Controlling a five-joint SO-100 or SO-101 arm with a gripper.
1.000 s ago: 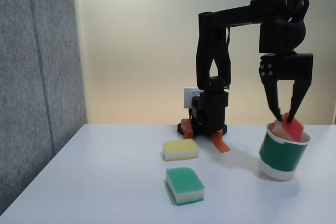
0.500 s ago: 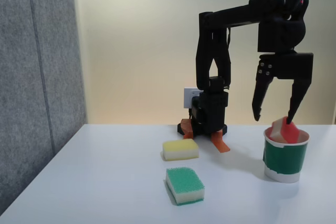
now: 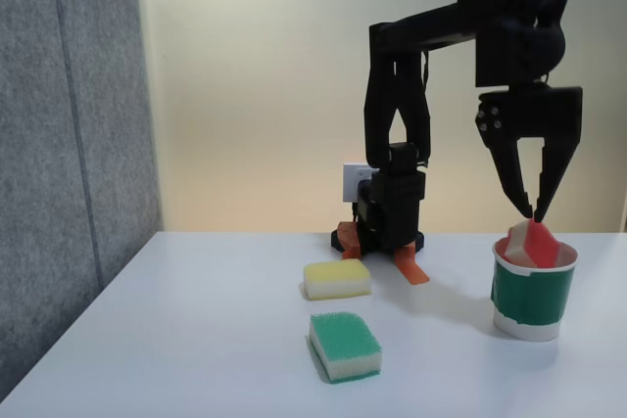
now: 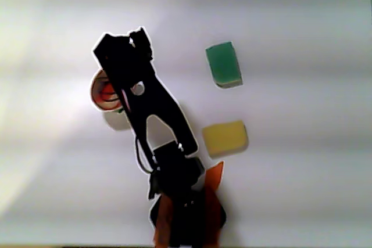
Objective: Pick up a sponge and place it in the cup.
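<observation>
The red-topped sponge [image 3: 532,242] leans tilted inside the green-banded paper cup [image 3: 529,293] at the right of the fixed view, its upper corner sticking above the rim. My gripper [image 3: 534,212] hangs straight over the cup, its fingertips drawn together just above the sponge and holding nothing. In the other view, from above, the cup's white rim [image 4: 93,89] and the red sponge [image 4: 107,92] peek out at the left of the black arm, which covers part of the cup.
A yellow-topped sponge [image 3: 337,279] [image 4: 225,137] lies near the arm's base [image 3: 390,212]. A green-topped sponge [image 3: 345,345] [image 4: 224,64] lies further out on the white table. A grey panel [image 3: 69,144] stands along the left side.
The gripper let go of the sponge, which stayed in the cup. The cup settled upright. The fingers spread, then rose a little and closed together.
</observation>
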